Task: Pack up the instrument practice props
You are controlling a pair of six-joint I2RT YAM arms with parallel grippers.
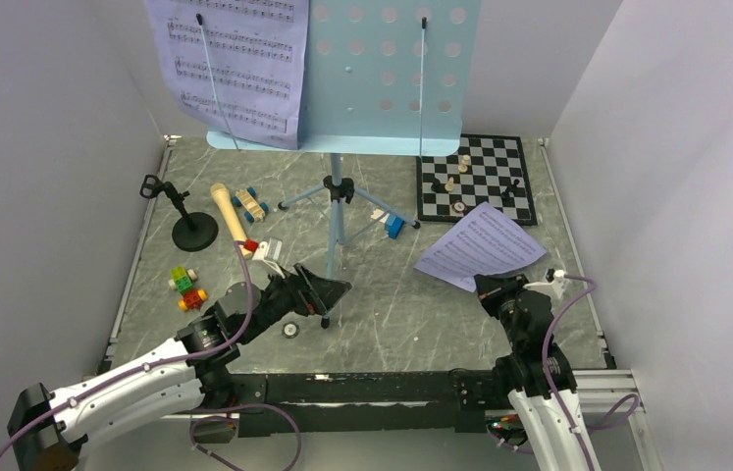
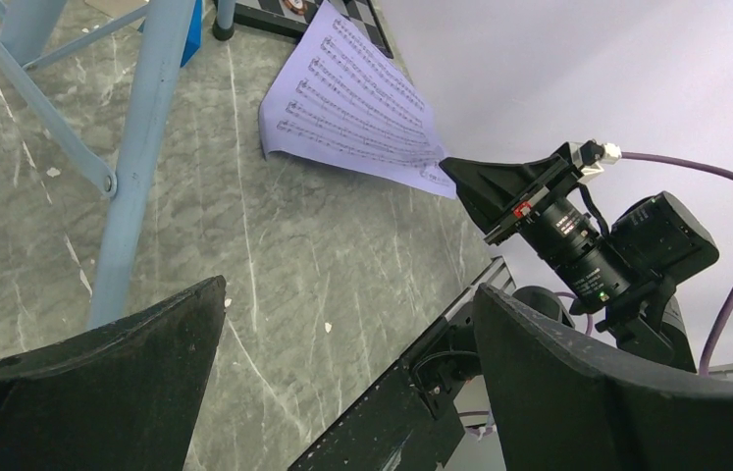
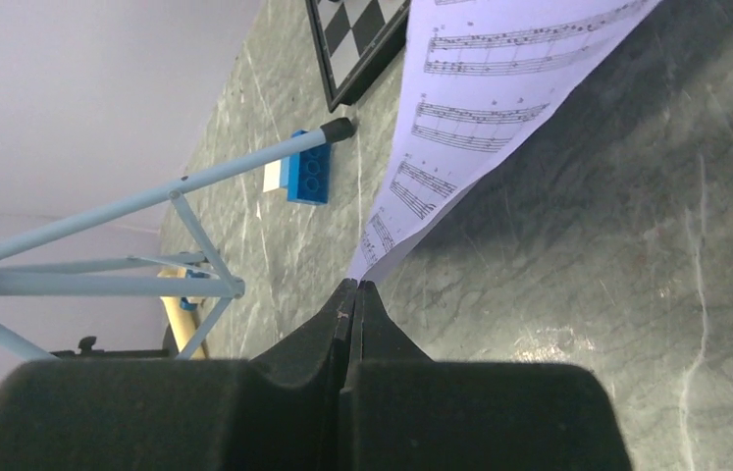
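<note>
The tall light-blue music stand (image 1: 382,69) rises at the back centre on tripod legs (image 2: 141,147), with one lavender page (image 1: 235,59) on its desk. A second lavender sheet (image 1: 480,245) hangs tilted above the table; my right gripper (image 3: 357,283) is shut on its near corner (image 3: 382,240). The tan microphone (image 1: 230,218) lies next to the short black mic stand (image 1: 193,231) at the left. My left gripper (image 1: 328,291) stands open and empty, raised well above the table, by the stand's front leg.
A chessboard (image 1: 475,177) with pieces lies at the back right, partly under the held sheet. Small coloured blocks (image 1: 185,287) sit at the left, a blue block (image 3: 306,175) by a tripod foot, a small round piece (image 1: 290,330) near the left arm. White walls enclose the table.
</note>
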